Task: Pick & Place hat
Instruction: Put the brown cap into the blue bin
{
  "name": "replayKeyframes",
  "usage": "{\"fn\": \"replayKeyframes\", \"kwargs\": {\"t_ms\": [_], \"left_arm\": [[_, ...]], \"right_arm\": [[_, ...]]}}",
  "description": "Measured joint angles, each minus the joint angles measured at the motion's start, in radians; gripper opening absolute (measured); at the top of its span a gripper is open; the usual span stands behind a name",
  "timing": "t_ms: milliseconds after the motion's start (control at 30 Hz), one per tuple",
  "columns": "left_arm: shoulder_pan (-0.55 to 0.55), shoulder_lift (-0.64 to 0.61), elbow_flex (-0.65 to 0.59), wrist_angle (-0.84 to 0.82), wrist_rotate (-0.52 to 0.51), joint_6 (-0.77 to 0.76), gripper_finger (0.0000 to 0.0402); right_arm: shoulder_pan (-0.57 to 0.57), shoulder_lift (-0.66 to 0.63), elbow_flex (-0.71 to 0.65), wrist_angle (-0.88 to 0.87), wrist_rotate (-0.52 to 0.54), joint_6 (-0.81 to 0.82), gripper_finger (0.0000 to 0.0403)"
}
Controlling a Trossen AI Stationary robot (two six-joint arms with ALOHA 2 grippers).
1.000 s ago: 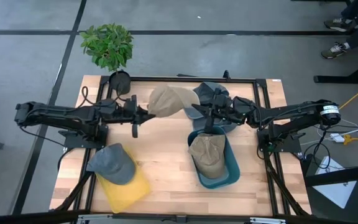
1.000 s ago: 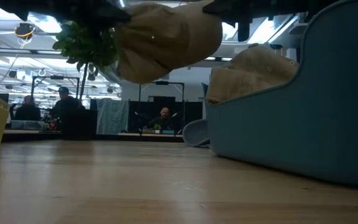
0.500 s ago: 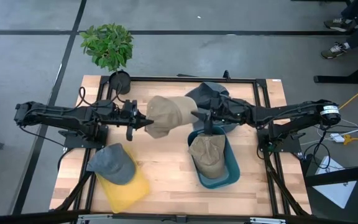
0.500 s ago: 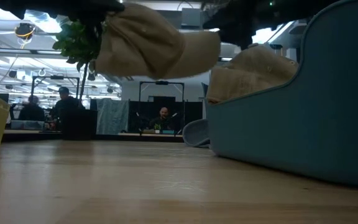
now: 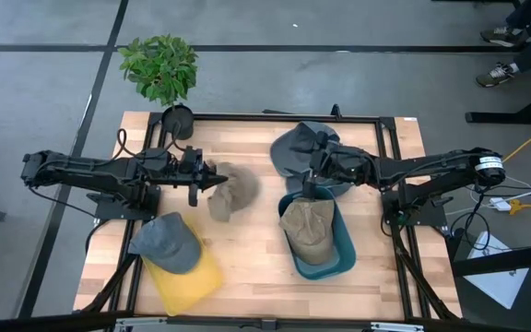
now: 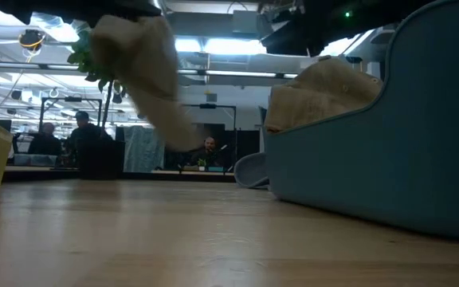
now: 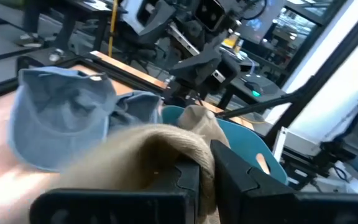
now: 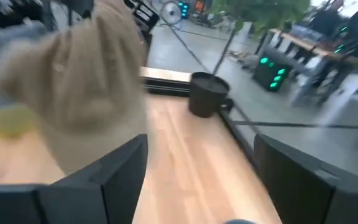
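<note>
Wooden table (image 5: 256, 249) | tan hat (image 5: 230, 189) hangs from clamped left gripper (image 5: 212, 180) | right gripper (image 5: 310, 172) wide, apart

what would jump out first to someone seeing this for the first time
A tan hat dangles above mid-table from the left pincer, which is shut on it. Opposite, the right pincer stands open and empty over a grey-blue hat, next to a teal bin holding another tan hat.
</note>
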Motion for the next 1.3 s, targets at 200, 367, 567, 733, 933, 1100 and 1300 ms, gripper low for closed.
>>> {"fn": "replayKeyframes", "kwargs": {"t_ms": [200,367,567,733,933,1100,1300], "left_arm": [[0.0,0.0,0.0,0.002,-0.089,-0.006,0.002],[0.001,0.012,0.0,0.05,-0.13,-0.007,0.002],[0.001,0.062,0.0,0.163,-0.119,0.052,0.002],[0.001,0.12,0.0,0.247,-0.072,0.053,0.002],[0.0,0.192,0.0,0.351,0.012,0.053,0.002],[0.0,0.223,0.0,0.391,0.061,0.075,0.002],[-0.007,0.261,0.0,0.456,0.108,0.128,0.002]], "right_arm": [[0.012,0.0,0.0,0.076,-0.037,-0.035,0.0291],[0.032,0.009,0.0,0.148,-0.074,0.017,0.0291],[0.057,0.094,0.02,0.251,-0.145,0.039,0.0291],[0.08,0.207,0.135,0.196,-0.174,0.034,0.0291],[0.093,0.308,0.302,0.022,-0.223,0.008,0.0291],[0.091,0.349,0.375,-0.025,-0.227,0.014,0.0291],[0.092,0.362,0.389,-0.035,-0.256,0.058,0.0291]]}}
